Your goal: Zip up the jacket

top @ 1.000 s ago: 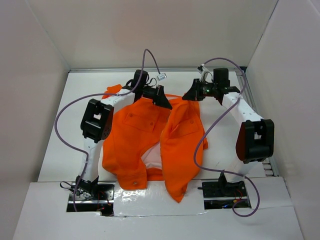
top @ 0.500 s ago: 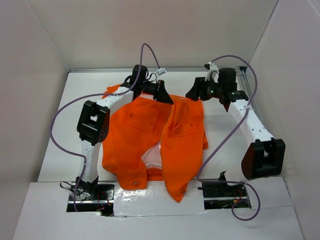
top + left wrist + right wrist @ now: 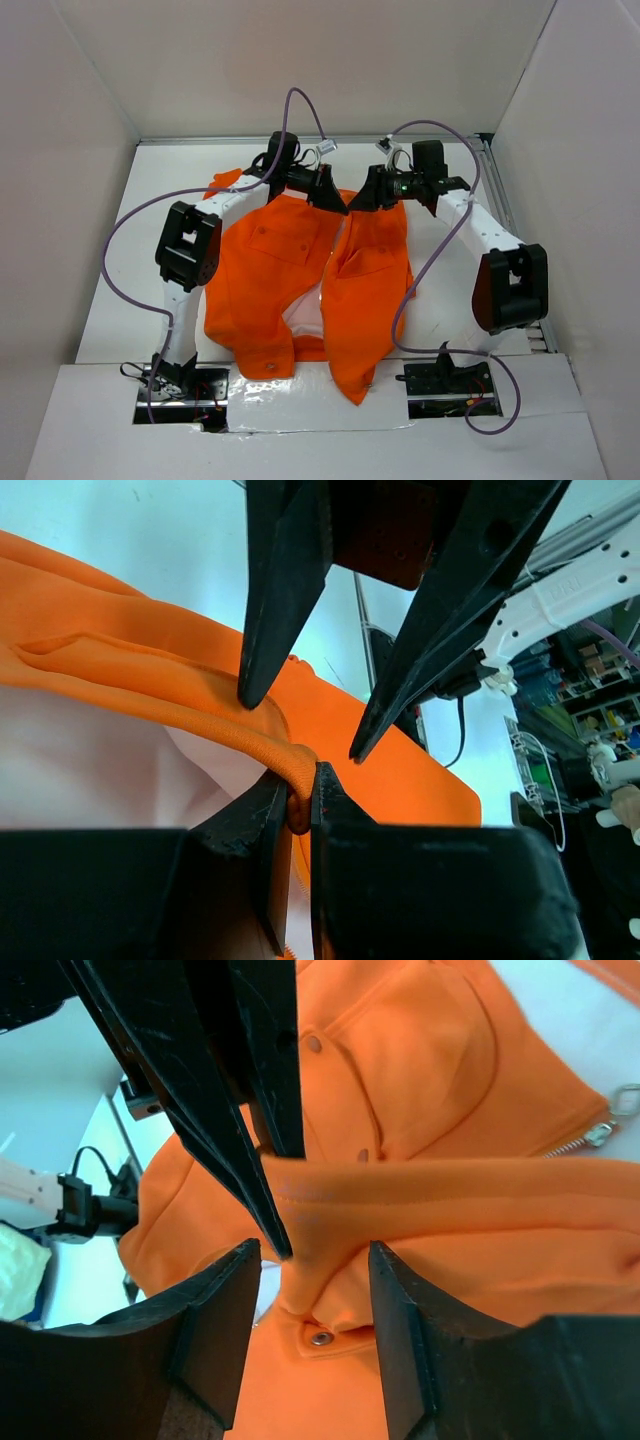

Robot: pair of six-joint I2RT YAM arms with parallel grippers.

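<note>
Swung back leftward, the right hand [image 3: 312, 1260] meets the jacket [image 3: 270, 270] at its far collar above the tabletop [image 3: 450, 290]; its grip I cannot tell. Left hand [image 3: 298, 795] clamps the same collar edge, likely aligning the fronts.

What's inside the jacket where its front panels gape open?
Inside the jacket, only its pale pinkish lining shows; anything under that fabric is covered.

Your left arm [image 3: 188, 243] and right arm [image 3: 510, 285]: white links, black joint housings. Purple cables [image 3: 430, 123] loop off each. Fingers [image 3: 285, 580] black, tapered, lightly scuffed.
</note>
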